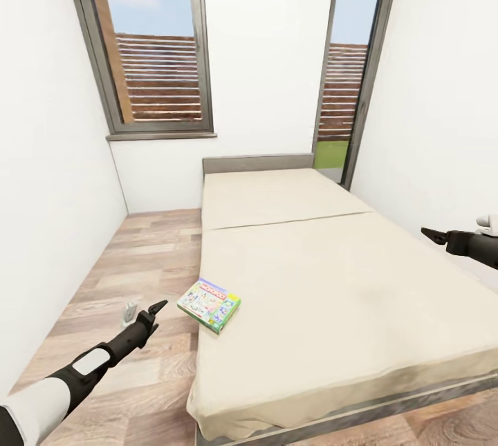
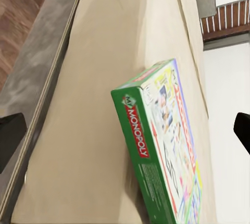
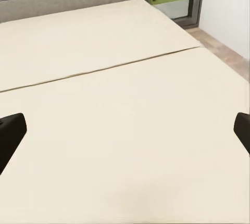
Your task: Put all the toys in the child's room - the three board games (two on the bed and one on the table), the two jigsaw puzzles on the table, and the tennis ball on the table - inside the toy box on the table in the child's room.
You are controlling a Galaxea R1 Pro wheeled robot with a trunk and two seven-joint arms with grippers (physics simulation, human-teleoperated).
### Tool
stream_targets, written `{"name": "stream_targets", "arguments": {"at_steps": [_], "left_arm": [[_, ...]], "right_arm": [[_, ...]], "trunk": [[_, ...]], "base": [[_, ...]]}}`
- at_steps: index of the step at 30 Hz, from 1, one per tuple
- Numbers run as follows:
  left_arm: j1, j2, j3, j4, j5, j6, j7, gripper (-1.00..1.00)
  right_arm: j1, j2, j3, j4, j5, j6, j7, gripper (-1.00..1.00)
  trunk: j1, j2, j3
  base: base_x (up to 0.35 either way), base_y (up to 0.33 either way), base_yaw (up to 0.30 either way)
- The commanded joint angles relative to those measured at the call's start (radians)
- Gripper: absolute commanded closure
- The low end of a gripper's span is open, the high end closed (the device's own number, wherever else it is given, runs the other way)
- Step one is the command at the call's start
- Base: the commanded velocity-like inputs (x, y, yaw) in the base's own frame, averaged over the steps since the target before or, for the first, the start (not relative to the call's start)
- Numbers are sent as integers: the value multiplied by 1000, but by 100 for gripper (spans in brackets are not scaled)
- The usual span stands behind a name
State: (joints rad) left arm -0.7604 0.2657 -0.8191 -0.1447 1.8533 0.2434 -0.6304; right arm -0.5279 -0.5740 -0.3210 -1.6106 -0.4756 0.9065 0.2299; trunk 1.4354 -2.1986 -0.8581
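While my left gripper (image 1: 156, 309) hangs wide open just off the bed's (image 1: 360, 294) left edge, I'm lining up on the Monopoly box (image 1: 209, 304) lying there; next, reach in and close across its green side.

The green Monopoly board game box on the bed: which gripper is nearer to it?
Left. The left gripper hovers over the floor just beside the green Monopoly board game box; the right gripper is far across the cream bed.
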Motion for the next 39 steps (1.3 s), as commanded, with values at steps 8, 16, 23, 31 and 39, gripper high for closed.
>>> {"name": "stream_targets", "arguments": {"at_steps": [8, 16, 23, 31, 39], "left_arm": [[0, 9, -5, 3, 12, 12, -2, -100], [2, 21, -7, 19, 64, 9, -9, -100], [3, 26, -8, 41, 88, 9, -9, -100], [12, 30, -8, 55, 91, 10, -4, -100], [13, 30, -8, 63, 92, 10, 0, -100]], "right_arm": [[-1, 0, -1, 0, 8, 5, 9, -100], [-1, 0, -1, 0, 8, 5, 9, -100], [-1, 0, -1, 0, 8, 5, 9, -100], [-1, 0, -1, 0, 8, 6, 9, -100], [-1, 0, -1, 0, 8, 6, 9, -100]], "trunk": [[0, 0, -1], [0, 0, -1], [0, 0, -1], [0, 0, -1], [0, 0, -1]], "base": [[0, 1, -282], [0, 0, -158], [0, 0, -10], [0, 0, -1], [0, 0, -66]]}}
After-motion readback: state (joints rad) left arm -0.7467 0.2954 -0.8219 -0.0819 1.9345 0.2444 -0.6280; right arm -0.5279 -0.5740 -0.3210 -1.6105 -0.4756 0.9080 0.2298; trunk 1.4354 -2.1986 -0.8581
